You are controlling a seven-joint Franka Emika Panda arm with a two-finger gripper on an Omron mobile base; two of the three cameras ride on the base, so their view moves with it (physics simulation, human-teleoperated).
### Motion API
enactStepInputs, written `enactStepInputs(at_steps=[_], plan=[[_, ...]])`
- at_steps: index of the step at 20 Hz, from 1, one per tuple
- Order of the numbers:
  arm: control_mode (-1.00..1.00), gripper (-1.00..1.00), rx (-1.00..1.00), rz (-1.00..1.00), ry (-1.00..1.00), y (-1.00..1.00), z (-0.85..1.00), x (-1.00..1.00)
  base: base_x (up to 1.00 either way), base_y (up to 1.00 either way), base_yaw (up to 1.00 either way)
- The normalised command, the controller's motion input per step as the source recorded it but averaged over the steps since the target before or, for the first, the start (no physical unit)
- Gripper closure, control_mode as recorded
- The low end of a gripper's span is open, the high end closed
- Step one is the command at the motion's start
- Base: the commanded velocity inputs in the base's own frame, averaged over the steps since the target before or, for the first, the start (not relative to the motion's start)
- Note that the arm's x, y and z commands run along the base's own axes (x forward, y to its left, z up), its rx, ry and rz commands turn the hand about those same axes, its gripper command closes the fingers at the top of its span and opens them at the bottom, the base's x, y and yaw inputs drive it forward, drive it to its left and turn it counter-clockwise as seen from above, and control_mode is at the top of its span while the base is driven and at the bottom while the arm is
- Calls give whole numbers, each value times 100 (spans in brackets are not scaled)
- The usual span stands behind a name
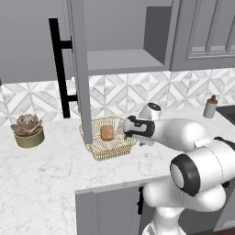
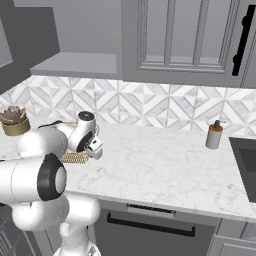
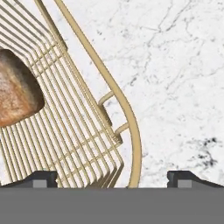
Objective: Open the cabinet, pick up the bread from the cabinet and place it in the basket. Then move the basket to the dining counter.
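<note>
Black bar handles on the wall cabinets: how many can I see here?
2. One handle is on the swung-open cabinet door left of the basket. The other is at the upper right of the right base view. More may lie outside the pictures.

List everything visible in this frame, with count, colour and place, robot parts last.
cabinet: one, grey, on the wall, door swung open, shelf bare
basket: one, gold wire, on the marble worktop below the cabinet
bread: one, golden-brown, inside the basket
potted plant: one, reddish leaves in a yellow pot, worktop left of the basket
soap dispenser: one, grey with a brown top, worktop near the sink
gripper: one, dark tips, open, straddling the basket's rim
</note>
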Motion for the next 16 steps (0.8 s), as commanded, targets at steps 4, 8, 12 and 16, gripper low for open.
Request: enactStepInputs(at_steps=[4, 8, 12, 16], plan=[[-100, -100, 0, 0, 3, 0, -38, 14, 0, 0, 0], [-100, -100, 0, 0, 0, 0, -29, 16, 0, 0, 0], [-100, -100, 0, 0, 0, 0, -26, 12, 0, 0, 0], [-100, 100, 0, 0, 7, 11, -16, 0, 0, 0, 0]])
